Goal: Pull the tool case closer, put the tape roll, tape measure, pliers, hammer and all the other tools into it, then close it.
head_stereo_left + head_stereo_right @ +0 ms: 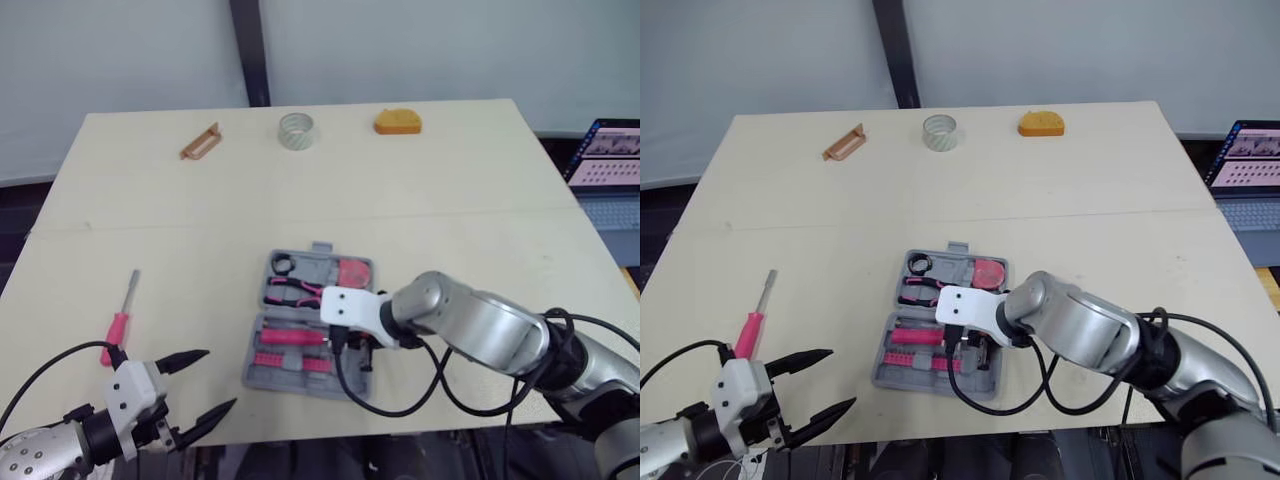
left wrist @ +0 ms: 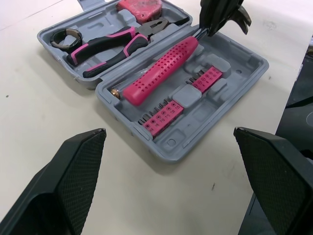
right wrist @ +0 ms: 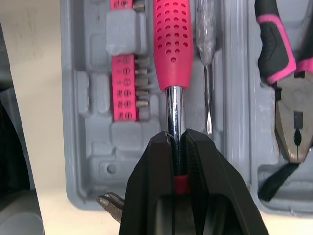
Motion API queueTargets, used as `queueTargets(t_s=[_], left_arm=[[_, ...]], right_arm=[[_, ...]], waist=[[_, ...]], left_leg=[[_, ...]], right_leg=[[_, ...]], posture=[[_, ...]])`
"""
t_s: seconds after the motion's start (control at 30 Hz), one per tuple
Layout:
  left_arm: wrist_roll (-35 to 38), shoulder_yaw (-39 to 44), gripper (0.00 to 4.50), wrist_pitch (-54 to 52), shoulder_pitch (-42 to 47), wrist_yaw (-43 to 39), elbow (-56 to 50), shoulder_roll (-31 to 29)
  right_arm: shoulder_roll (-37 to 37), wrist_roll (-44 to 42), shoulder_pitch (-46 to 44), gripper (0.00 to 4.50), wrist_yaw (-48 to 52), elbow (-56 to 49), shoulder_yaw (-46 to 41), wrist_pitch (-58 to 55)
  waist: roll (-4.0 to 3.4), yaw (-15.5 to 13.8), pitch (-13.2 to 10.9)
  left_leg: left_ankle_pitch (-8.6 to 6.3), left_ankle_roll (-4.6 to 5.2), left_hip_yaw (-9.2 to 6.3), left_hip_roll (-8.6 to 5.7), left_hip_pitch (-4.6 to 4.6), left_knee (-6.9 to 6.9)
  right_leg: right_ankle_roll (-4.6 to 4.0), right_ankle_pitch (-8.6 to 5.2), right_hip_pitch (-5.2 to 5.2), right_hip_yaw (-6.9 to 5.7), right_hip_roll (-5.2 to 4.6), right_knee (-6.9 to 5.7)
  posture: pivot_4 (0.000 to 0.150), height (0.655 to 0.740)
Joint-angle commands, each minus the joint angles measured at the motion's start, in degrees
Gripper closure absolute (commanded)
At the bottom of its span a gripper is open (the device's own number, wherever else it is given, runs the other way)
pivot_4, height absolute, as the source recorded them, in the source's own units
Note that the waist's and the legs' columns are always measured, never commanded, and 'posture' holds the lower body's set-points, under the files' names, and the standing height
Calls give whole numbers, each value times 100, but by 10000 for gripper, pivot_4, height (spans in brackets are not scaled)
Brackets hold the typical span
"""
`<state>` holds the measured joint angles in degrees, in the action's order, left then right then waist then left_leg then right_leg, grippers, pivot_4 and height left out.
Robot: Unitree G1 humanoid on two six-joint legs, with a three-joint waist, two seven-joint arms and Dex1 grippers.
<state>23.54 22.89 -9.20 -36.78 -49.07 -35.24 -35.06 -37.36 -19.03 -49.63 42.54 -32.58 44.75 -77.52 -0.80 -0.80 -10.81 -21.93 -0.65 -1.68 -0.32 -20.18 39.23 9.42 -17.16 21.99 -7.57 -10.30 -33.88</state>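
Clamping the pink-handled steel hammer in the grey plastic tool case, the right gripper risked releasing it askew, so the case might not close. The left gripper had its jaws apart.

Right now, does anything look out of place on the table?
Yes. The pink screwdriver lies loose left of the open tool case; the tape roll and an orange object sit at the table's far edge, all outside the case.
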Motion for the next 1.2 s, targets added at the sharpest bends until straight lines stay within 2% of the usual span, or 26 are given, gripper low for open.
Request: queueTargets(t_s=[0.03, 1.2], left_arm=[[56, 91, 0, 44, -82, 22, -147, 21], [41, 88, 0, -17, -43, 103, -144, 7]], right_arm=[[43, 55, -40, 44314, -88, -18, 12, 79], [292, 287, 154, 44314, -182, 297, 226, 441]], waist=[[0, -2, 0], [1, 92, 1]], left_leg=[[0, 0, 0, 0, 0, 0], [0, 0, 0, 0, -1, -1]], right_leg=[[0, 0, 0, 0, 0, 0], [0, 0, 4, 1, 0, -3]], posture=[[1500, 7400], [1500, 7400]])
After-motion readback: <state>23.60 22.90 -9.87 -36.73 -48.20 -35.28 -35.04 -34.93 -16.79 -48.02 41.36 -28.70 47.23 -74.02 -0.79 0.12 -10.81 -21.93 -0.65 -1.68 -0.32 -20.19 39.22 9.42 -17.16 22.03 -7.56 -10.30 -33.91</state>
